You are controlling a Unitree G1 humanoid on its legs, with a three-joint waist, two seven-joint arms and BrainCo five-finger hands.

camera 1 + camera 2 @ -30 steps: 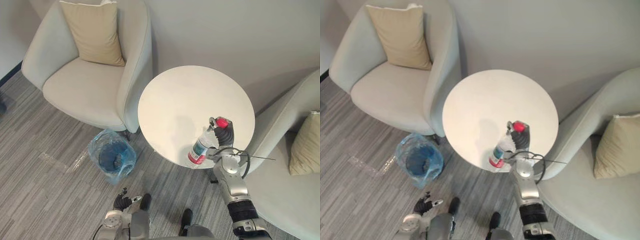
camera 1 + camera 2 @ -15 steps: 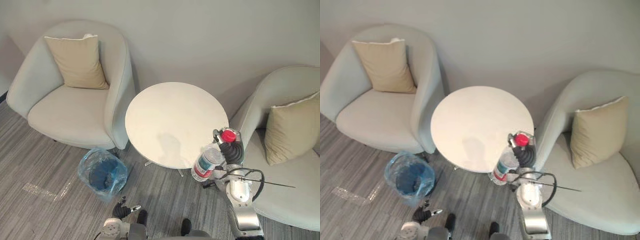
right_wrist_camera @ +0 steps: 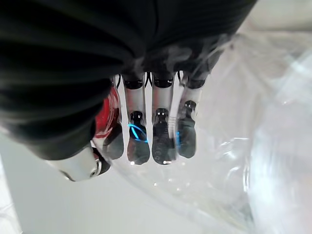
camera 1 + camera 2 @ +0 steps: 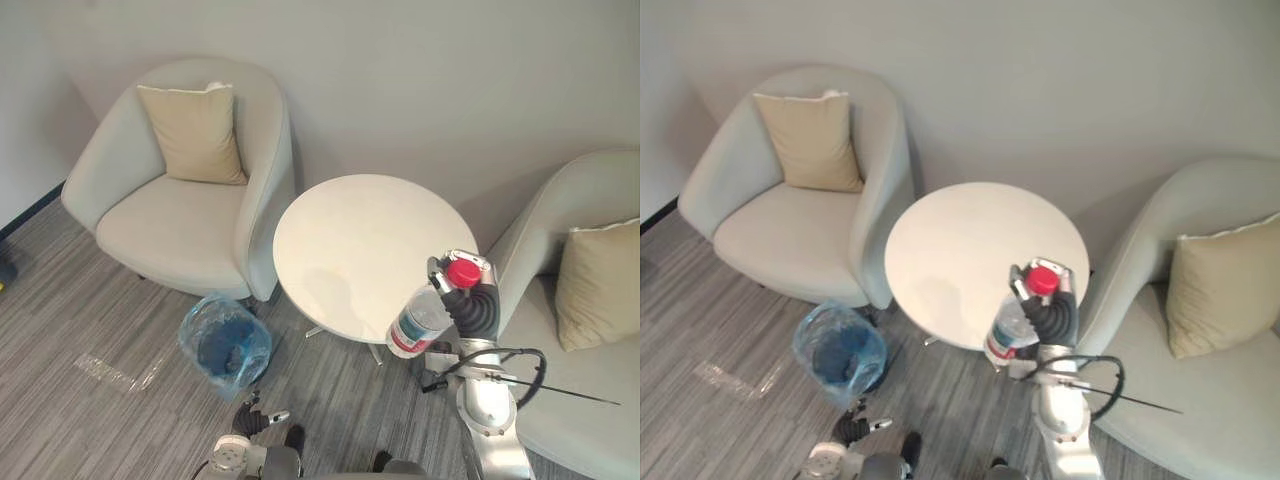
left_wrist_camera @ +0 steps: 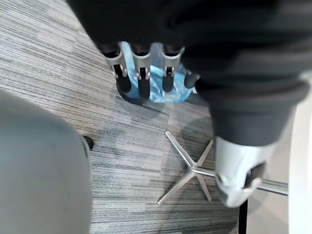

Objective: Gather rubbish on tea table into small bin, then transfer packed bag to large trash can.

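My right hand (image 4: 478,305) is shut on a clear plastic bottle (image 4: 418,320) with a red cap (image 4: 462,272) and a red and white label. The bottle is tilted and held in the air at the near right edge of the round white tea table (image 4: 350,240), whose top is bare. In the right wrist view my fingers (image 3: 146,141) curl round the clear bottle (image 3: 219,161), with the red cap (image 3: 108,114) beside them. The small bin (image 4: 225,340), lined with a blue bag, stands on the floor left of the table. My left hand (image 4: 255,418) hangs low with relaxed fingers (image 5: 139,75), holding nothing.
A pale armchair (image 4: 180,215) with a beige cushion (image 4: 195,135) stands left of the table, right behind the bin. A second armchair (image 4: 600,200) with a cushion (image 4: 600,285) is close on the right. The table's metal cross foot (image 5: 192,168) rests on the grey carpet.
The whole picture has shifted as the camera moved. My right hand still holds the bottle, which now sits higher and nearer, past the table's near right edge.
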